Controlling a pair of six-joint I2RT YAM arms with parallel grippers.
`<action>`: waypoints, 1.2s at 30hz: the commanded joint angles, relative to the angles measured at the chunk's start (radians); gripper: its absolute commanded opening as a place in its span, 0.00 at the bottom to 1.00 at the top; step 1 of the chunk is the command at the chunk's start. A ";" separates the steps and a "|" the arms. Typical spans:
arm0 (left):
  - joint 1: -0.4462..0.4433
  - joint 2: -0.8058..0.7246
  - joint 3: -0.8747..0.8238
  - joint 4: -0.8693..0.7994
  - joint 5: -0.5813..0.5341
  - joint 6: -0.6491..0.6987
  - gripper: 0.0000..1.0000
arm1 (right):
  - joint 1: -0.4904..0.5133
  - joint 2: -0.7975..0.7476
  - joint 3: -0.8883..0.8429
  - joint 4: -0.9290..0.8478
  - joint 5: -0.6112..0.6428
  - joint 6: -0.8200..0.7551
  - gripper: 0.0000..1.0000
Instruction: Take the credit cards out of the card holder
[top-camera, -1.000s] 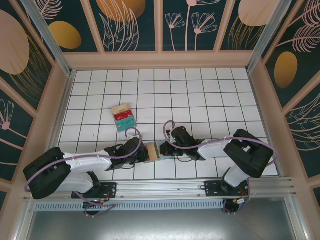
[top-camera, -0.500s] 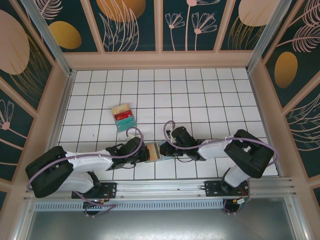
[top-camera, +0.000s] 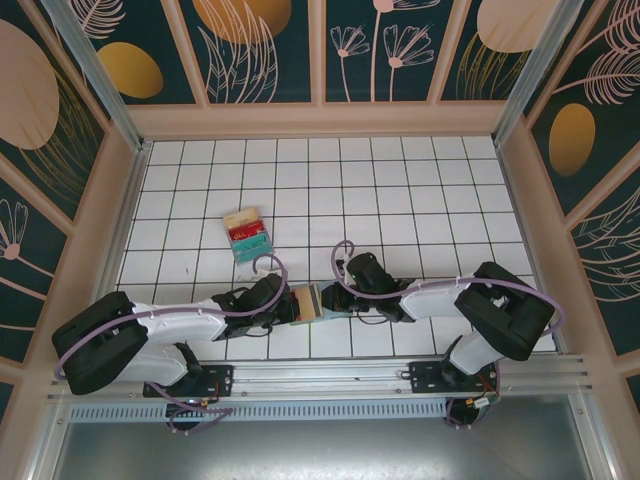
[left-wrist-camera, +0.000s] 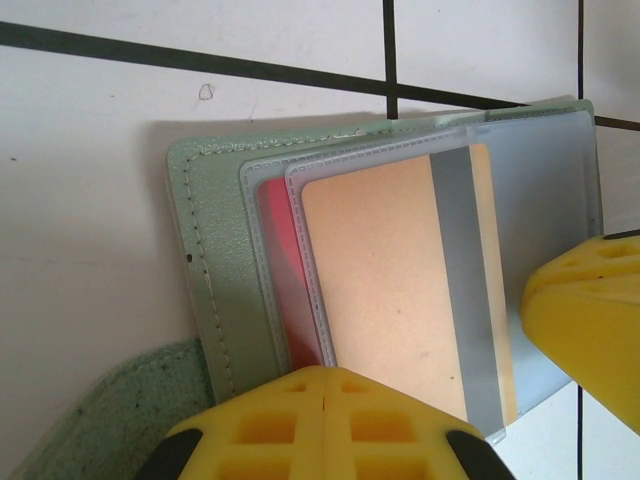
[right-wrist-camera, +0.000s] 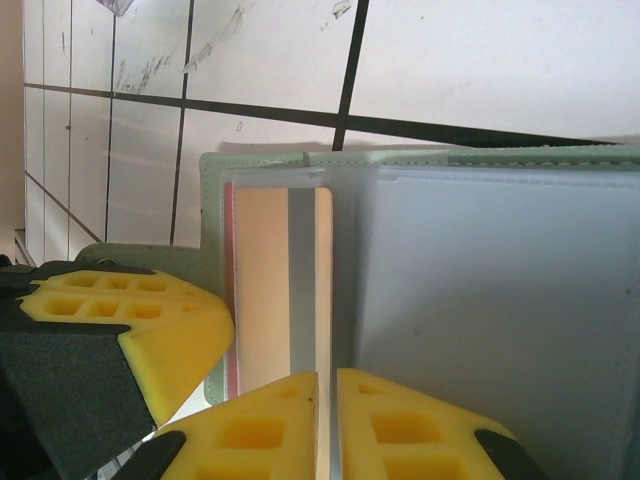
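Note:
The grey-green card holder (top-camera: 310, 302) lies open near the table's front edge, between my two grippers. In the left wrist view its stitched leaf (left-wrist-camera: 215, 260) holds clear sleeves. A pale orange credit card (left-wrist-camera: 390, 280) with a grey stripe sits in the top sleeve, and a red card (left-wrist-camera: 285, 270) sits behind it. My left gripper (left-wrist-camera: 335, 395) is shut, its tips over the holder's near edge. My right gripper (right-wrist-camera: 327, 400) is shut to a slit. The edge of a raised clear sleeve (right-wrist-camera: 480, 300) runs into that slit, beside the credit card (right-wrist-camera: 262, 290).
A stack of tan, red and teal cards (top-camera: 246, 233) lies on the white tiled table (top-camera: 400, 190), behind the left arm. Wooden walls ring the table. A fuzzy green patch (left-wrist-camera: 110, 410) shows beside the holder. The left fingers (right-wrist-camera: 120, 330) sit close beside the right ones.
The right arm's wrist has shifted slightly to the right. The card holder and the left arm stay where they were.

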 joint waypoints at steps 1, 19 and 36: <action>-0.005 0.024 -0.002 -0.037 -0.005 0.003 0.06 | -0.005 0.007 -0.010 0.009 0.000 -0.001 0.15; -0.004 0.033 0.000 -0.026 0.004 0.003 0.06 | -0.005 0.061 0.011 0.032 -0.039 0.000 0.13; -0.004 0.039 0.001 -0.025 0.005 0.002 0.00 | 0.001 0.058 0.011 0.038 -0.046 -0.004 0.00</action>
